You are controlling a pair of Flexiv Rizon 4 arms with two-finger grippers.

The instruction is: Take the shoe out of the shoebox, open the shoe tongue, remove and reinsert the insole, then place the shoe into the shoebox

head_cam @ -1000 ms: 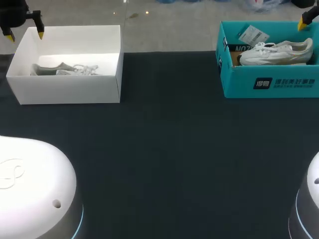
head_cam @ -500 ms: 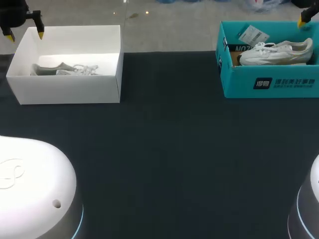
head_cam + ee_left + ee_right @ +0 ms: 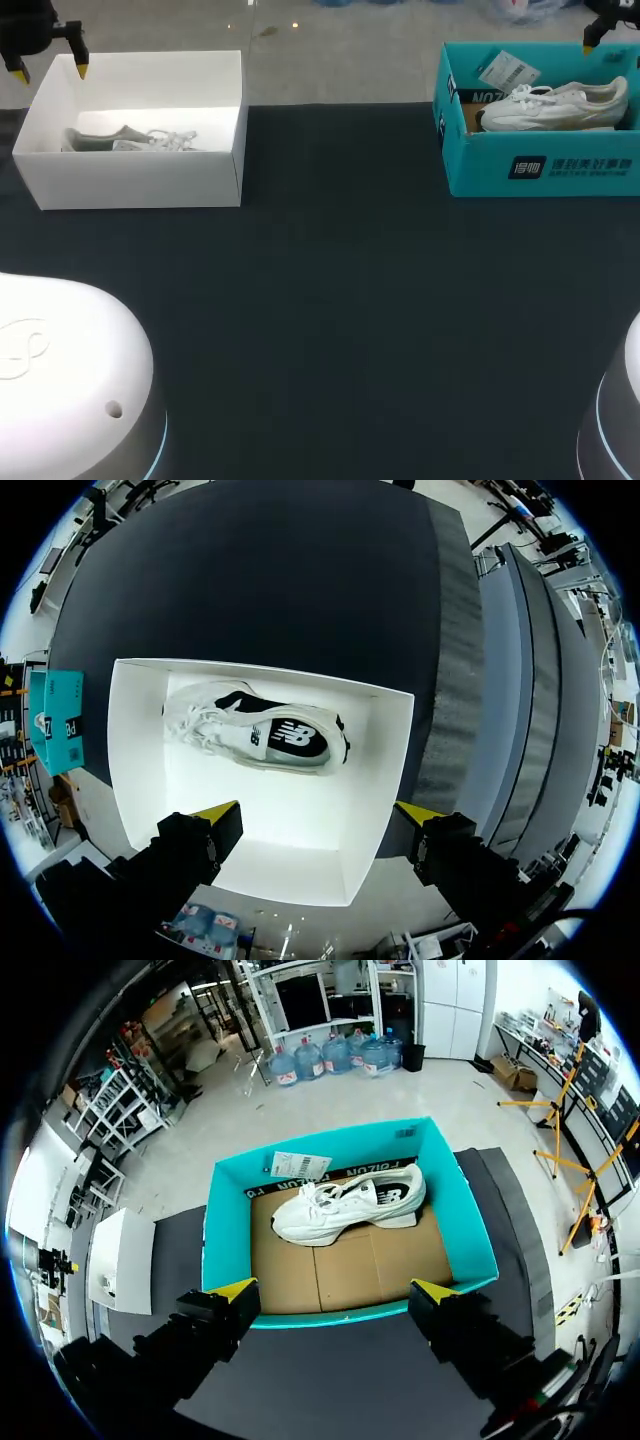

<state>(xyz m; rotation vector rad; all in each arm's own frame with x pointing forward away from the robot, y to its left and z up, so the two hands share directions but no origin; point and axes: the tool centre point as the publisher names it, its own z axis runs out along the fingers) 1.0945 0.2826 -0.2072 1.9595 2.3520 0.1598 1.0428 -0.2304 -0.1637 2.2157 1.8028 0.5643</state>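
Upper left: the left gripper (image 3: pixel 319 811), fingers spread wide, hovers over the white shoebox (image 3: pixel 140 180). Inside, a grey shoe (image 3: pixel 120 138) stands upright, long axis left–right. Upper right: the teal shoebox (image 3: pixel 540 170) holds the white shoe (image 3: pixel 555 105), long axis left–right, toe pointing left. The right gripper (image 3: pixel 335 1288) hangs above, fingers wide apart.

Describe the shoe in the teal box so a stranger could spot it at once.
On the dark table, look to the teal shoebox at the far right. On its brown cardboard floor lies a white sneaker; the other shoe, grey and white, sits in the white shoebox.
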